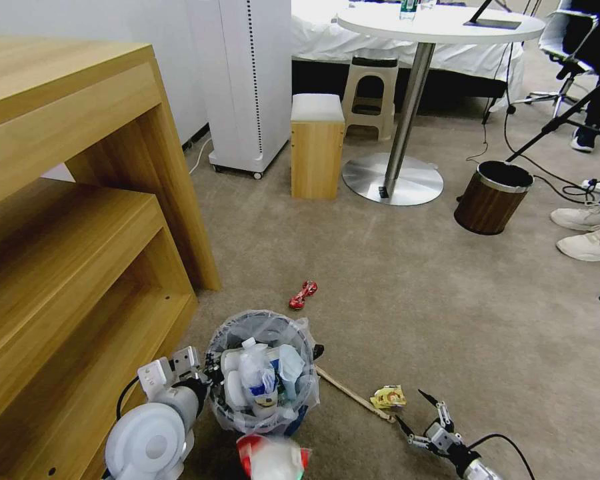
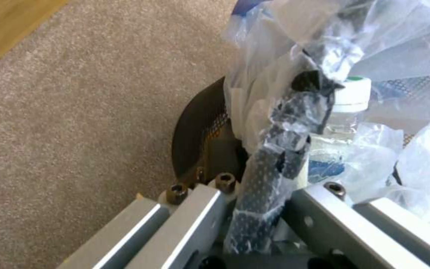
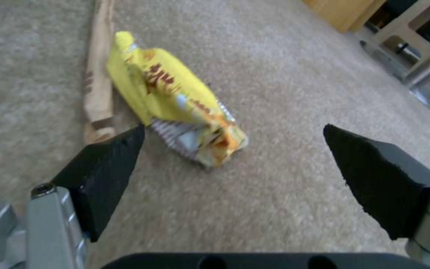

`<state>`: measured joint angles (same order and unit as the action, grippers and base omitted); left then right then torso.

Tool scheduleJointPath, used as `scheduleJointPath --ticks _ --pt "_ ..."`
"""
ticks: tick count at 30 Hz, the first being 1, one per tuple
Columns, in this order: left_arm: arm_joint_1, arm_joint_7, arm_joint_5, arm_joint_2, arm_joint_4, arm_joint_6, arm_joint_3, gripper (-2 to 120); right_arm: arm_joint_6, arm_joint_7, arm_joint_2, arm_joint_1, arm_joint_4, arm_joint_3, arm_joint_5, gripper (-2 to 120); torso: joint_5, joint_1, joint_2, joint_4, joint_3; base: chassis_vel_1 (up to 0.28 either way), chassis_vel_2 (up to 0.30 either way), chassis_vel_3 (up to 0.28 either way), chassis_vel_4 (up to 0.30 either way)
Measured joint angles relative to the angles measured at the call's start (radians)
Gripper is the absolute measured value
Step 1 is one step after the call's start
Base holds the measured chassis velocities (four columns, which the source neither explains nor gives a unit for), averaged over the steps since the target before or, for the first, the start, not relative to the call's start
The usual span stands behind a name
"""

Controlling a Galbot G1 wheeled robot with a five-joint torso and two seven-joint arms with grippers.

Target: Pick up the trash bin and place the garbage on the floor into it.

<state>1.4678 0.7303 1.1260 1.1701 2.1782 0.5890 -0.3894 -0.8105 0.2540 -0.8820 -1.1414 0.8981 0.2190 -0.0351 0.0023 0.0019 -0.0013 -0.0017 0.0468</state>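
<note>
Right at the near edge of the head view, a blurred red and white piece (image 1: 272,457) sits just in front of the trash bin (image 1: 263,372). The left gripper (image 1: 203,375) is low beside the wooden shelf unit (image 1: 67,253), reaching in from the left and clamped on the bin's rim. The left wrist view gets in tight: the plastic liner (image 2: 295,48) is bunched over the dark wire rim (image 2: 270,164), pinched between the metal fingers (image 2: 200,209), with a capped clear bottle (image 2: 342,112) inside. From the head, the bin stands on the beige floor (image 1: 393,280), stuffed with white cups, bottles and wrap.

Over on the right, the right gripper (image 1: 412,415) is stretched low over the carpet, jaws spread wide. The right wrist view gives the detail: a crumpled yellow wrapper (image 3: 175,101) lies ahead of the black fingertips (image 3: 108,168), nearer one than the other and untouched, with a wooden stick (image 3: 98,74) along its left side. The head view shows that stick (image 1: 353,397) running from the bin's foot toward the wrapper (image 1: 388,397).

Farther out, a red wrapper (image 1: 303,295) lies alone on open carpet. Beyond it stand a small wooden stool (image 1: 317,143), a white appliance (image 1: 247,80), the round table (image 1: 440,27) on its steel foot, and a brown wood-grain bin (image 1: 492,197).
</note>
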Motion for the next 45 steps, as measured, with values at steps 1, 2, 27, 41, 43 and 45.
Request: scheduleJointPath --ticks 1,2,27,41,43,45 --pt "0.0 -0.001 -0.001 0.0 -0.002 -0.001 0.0 0 0.0 0.001 0.001 0.002 0.001 0.0 0.0 91 0.0 0.0 0.0 0.0 0.0 0.0 0.0 0.0 0.0" --pt "0.0 -0.001 -0.001 0.0 -0.002 -0.001 0.0 0 0.0 0.001 0.001 0.002 0.001 0.0 0.0 91 0.0 0.0 0.0 0.0 0.0 0.0 0.0 0.0 0.0" --pt "0.009 -0.003 -0.009 0.009 0.01 -0.003 0.0 0 0.0 0.023 0.014 0.008 0.004 -0.014 -0.019 71 0.0 0.0 0.0 -0.0001 0.0 0.0 0.0 0.0 0.0" --pt "0.022 -0.006 -0.025 0.022 0.021 -0.003 0.001 0 0.0 0.026 0.017 0.013 -0.001 -0.015 -0.028 43 0.0 0.0 0.0 -0.0001 0.0 0.0 0.0 0.0 0.0" --pt "0.022 -0.009 -0.032 0.027 0.021 -0.003 0.002 0 0.0 0.026 0.016 0.013 -0.001 -0.014 -0.035 43 0.0 0.0 0.0 -0.0001 0.0 0.0 0.0 0.0 0.0" --pt "0.022 -0.009 -0.032 0.028 0.02 -0.004 0.002 0 0.0 0.026 0.016 0.014 -0.001 -0.013 -0.038 43 0.0 0.0 0.0 -0.0001 0.0 0.0 0.0 0.0 0.0"
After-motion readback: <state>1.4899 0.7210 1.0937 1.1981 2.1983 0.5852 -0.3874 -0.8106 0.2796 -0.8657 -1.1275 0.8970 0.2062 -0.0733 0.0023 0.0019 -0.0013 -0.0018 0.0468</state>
